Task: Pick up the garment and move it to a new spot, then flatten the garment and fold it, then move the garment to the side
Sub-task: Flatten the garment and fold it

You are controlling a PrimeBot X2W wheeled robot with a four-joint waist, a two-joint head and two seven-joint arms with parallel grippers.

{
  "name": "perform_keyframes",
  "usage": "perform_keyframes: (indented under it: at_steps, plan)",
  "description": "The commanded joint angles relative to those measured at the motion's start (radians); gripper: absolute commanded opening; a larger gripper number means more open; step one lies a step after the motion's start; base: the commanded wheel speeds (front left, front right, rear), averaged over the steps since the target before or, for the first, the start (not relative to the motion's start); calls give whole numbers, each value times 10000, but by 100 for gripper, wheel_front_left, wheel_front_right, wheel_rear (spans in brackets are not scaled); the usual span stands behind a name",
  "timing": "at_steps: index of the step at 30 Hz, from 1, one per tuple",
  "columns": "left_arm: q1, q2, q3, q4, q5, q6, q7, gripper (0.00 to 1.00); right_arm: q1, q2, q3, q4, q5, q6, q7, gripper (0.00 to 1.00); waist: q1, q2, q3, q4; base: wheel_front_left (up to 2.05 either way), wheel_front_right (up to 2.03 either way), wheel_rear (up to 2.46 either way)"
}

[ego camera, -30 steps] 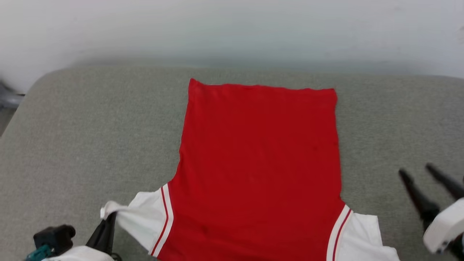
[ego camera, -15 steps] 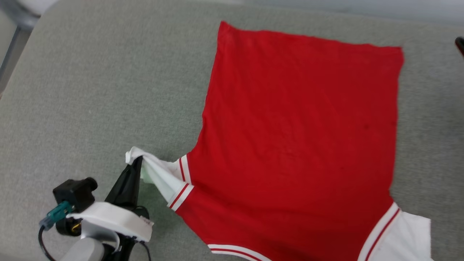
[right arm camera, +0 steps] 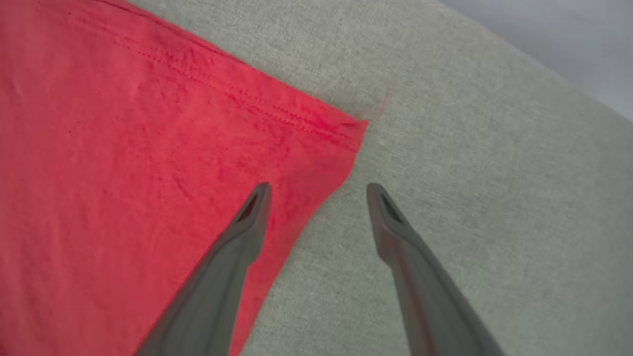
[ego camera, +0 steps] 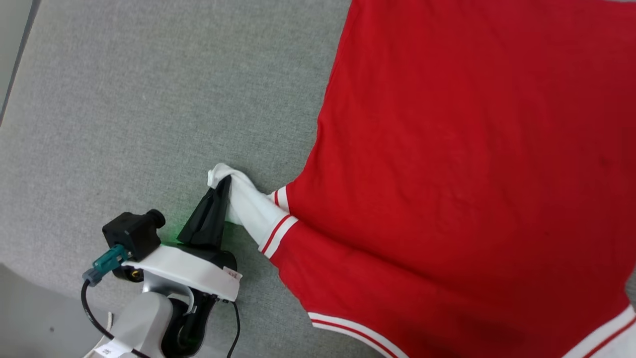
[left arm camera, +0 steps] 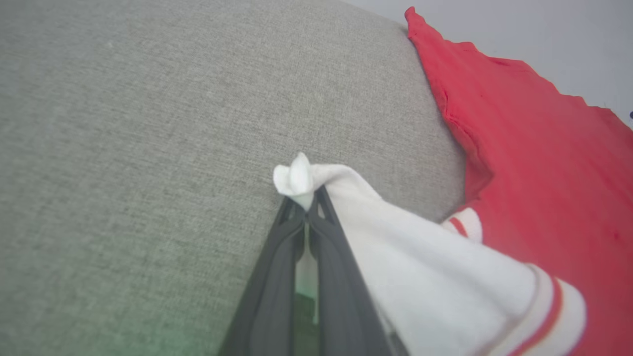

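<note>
No words or numbers could be read anywhere. A small white sticker (ego camera: 230,273) on the left arm (ego camera: 144,318) had tiny marks, too small to read.

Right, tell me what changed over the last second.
The head camera swung down and left, so the whole view shifted. The right gripper went forward along the garment to its far hem corner, jaws open astride the edge. The left gripper stayed shut on the white sleeve, now bunched tighter. The garment's body lies spread out as before.
</note>
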State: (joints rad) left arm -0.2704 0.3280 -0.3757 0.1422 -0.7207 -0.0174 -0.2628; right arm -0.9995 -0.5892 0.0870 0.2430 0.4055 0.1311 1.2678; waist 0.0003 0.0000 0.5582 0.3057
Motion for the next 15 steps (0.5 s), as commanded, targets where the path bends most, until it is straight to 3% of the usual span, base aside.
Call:
perform_keyframes:
  at_steps: [1, 12, 13, 14, 15]
  plan:
    - [-235, -170, 108, 68, 175, -135, -25, 0, -233, 63, 78, 256, -204, -8, 141, 100, -3, 0, 512, 368, 0, 0, 0]
    - [-425, -797, 435, 488, 714, -616, -9, 0, 812, 47, 810, 1206, -410, -7, 19, 100, -3, 0, 856, 532, 0, 0, 0]
    - [-445, -853, 494, 558, 793, -690, 3, 0, 746, -48, 790, 1185, -337, -7, -219, 31, -3, 0, 826, 523, 0, 0, 0]
    - [-445, -853, 494, 558, 793, -690, 3, 0, 746, -48, 790, 1185, -337, -7, -219, 31, -3, 0, 826, 523, 0, 0, 0]
    - [-428, -885, 590, 613, 868, -736, 3, 0, 607, -34, 719, 1152, -280, -7, -453, 0, -3, 0, 751, 464, 0, 0, 0]
